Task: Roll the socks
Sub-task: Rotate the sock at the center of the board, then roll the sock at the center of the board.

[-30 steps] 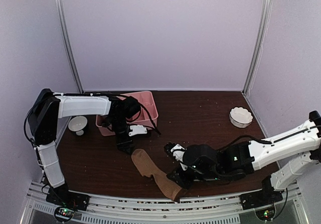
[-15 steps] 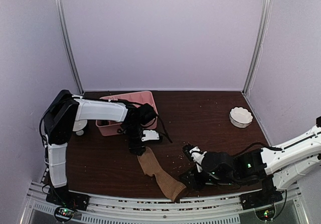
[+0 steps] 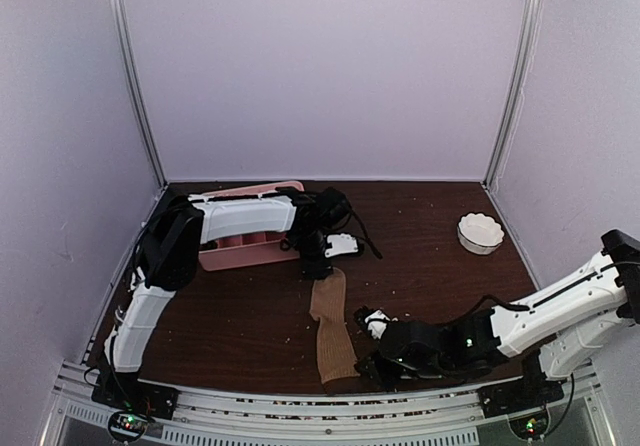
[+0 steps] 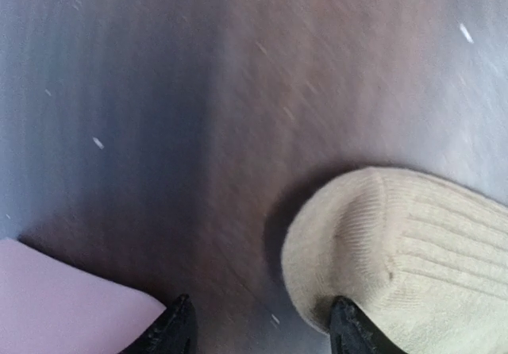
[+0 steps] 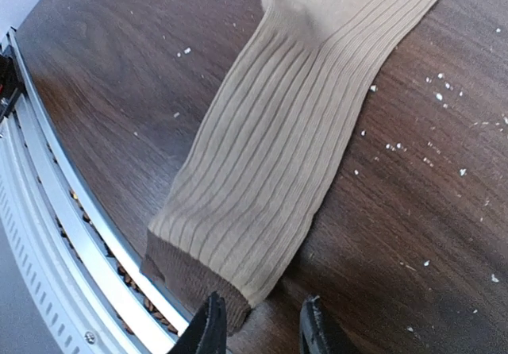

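A tan ribbed sock (image 3: 331,328) lies flat and nearly straight on the dark table, toe toward the far side and brown cuff at the near edge. My left gripper (image 3: 322,269) hovers at the toe end. In the left wrist view it (image 4: 262,332) is open, and its right fingertip (image 4: 349,330) overlaps the rim of the sock's toe (image 4: 397,251). My right gripper (image 3: 366,366) sits low at the cuff. In the right wrist view it (image 5: 262,327) is open a little, its left fingertip (image 5: 210,326) over the corner of the cuff (image 5: 198,271), with bare table between the fingers.
A pink tray (image 3: 245,251) stands behind the left arm at the back left, and its corner (image 4: 55,306) shows beside the left finger. A white scalloped bowl (image 3: 480,233) is at the back right. The metal rail (image 5: 48,235) runs right by the cuff. Crumbs dot the table.
The left arm has swung right and away, and the sock has turned from a diagonal to nearly straight. The right gripper has stayed near the cuff and narrowed slightly.
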Available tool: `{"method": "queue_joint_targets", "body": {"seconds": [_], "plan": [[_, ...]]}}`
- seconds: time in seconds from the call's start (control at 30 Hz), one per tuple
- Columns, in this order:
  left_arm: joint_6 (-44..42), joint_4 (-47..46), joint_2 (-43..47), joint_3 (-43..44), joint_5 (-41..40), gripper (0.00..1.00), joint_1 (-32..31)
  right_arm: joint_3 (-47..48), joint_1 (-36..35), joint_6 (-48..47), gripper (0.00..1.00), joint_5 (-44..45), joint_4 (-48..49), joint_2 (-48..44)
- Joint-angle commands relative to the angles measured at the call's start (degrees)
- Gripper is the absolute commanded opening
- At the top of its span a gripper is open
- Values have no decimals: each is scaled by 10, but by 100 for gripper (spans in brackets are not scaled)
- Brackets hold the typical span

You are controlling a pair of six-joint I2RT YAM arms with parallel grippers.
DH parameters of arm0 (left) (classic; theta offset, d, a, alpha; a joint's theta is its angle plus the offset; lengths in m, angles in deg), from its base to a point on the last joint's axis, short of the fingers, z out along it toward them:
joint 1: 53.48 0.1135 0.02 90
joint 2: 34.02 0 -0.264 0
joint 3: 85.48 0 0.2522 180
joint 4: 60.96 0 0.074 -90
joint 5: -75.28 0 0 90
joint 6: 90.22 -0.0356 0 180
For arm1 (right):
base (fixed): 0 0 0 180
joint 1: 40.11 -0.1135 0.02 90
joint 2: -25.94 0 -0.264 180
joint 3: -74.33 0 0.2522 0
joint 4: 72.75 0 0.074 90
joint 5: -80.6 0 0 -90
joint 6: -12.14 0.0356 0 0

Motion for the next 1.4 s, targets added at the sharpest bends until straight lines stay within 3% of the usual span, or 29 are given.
{"method": "queue_joint_targets", "body": {"seconds": [0.0,0.27,0.37,0.47,0.57,0.67,0.77,1.07,1.2,1.37], "plan": [[-23,-39,-41,68,-19,60,-4,16,4,-4,32,-23,39,49],[-79,-116,-18,64,12,74,-13,71,48,-40,30,-78,82,152],[-84,-167,21,34,37,87,-13,85,58,-45,29,-94,94,171],[-73,-153,48,44,53,97,-12,83,59,-45,26,-113,99,169],[-61,-123,82,39,57,98,-6,65,59,-48,26,-104,81,128],[-33,-128,147,-22,71,98,15,51,68,-64,31,-71,65,79],[-5,-128,218,-79,88,98,42,64,119,-92,32,-76,59,71],[39,-156,405,-307,43,98,71,249,239,-137,31,-47,-11,229],[88,-154,455,-356,108,98,113,313,265,-129,27,-52,-38,296],[68,-154,475,-413,178,98,133,326,284,-103,25,-46,-46,332]]}}
